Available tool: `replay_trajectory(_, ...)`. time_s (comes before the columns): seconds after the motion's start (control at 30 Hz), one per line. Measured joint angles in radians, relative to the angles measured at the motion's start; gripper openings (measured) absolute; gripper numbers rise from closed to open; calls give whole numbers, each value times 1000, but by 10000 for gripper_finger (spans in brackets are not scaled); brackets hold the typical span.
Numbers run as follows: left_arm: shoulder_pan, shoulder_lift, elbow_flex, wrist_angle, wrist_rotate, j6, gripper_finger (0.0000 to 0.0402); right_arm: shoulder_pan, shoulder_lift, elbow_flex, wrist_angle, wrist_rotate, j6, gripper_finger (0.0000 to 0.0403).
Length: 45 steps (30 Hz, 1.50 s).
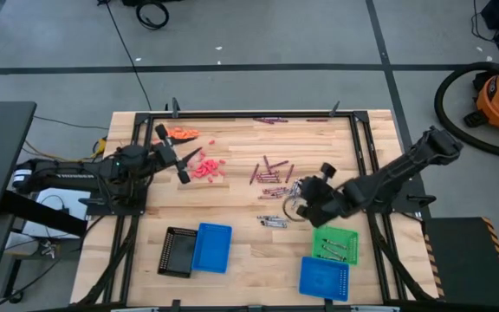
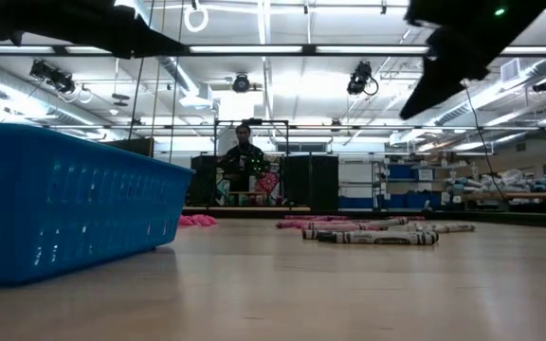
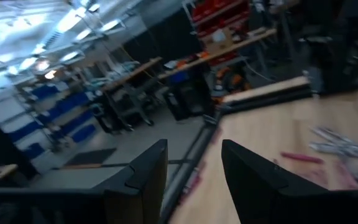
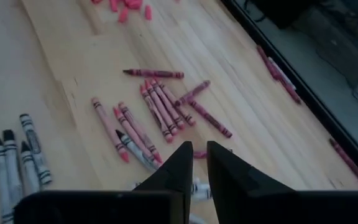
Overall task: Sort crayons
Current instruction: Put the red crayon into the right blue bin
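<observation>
Four trays lay near the table's front edge: black tray (image 1: 177, 252), blue tray (image 1: 212, 247), green tray (image 1: 334, 244) and second blue tray (image 1: 324, 278). Crayons (image 1: 272, 178) were scattered mid-table, uncounted. The right gripper (image 1: 294, 206) hovered over them, fingers (image 4: 180, 165) narrowly parted, empty. The left gripper (image 1: 183, 167) hung released beside the pink pile (image 1: 206, 167).

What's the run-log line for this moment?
left claw: open, raised near pink crayons | right claw: nearly shut over purple crayons, nothing visibly held | green tray: some crayons in
</observation>
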Motion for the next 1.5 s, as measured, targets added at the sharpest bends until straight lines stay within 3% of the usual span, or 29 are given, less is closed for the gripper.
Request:
replay_trajectory(0.2,85,0,0,84,0,6,164,-132,0,0,158,-103,-294,43)
replay_trajectory(0.43,151,0,0,132,1,-40,164,-257,-1,-19,287,-184,-435,33)
replay_trajectory(0.63,206,26,1,128,2,-134,164,-361,-1,-187,726,-346,-586,31)
replay_trajectory(0.77,245,101,86,-13,2,-236,154,-449,0,-319,1092,-443,-673,31)
replay_trajectory(0.83,246,141,143,-112,2,-290,148,-490,0,-353,1194,-486,-679,31)
replay_trajectory(0.93,235,195,221,-290,25,-365,144,-522,-1,-359,1215,-543,-684,31)
replay_trajectory(1.07,220,264,286,-410,76,-438,143,-530,0,-359,1211,-554,-685,31)
replay_trajectory(1.43,152,378,378,-512,127,-424,143,-492,0,-359,1195,-570,-661,48)
replay_trajectory(1.5,150,394,405,-561,136,-440,142,-492,0,-359,1187,-561,-591,51)
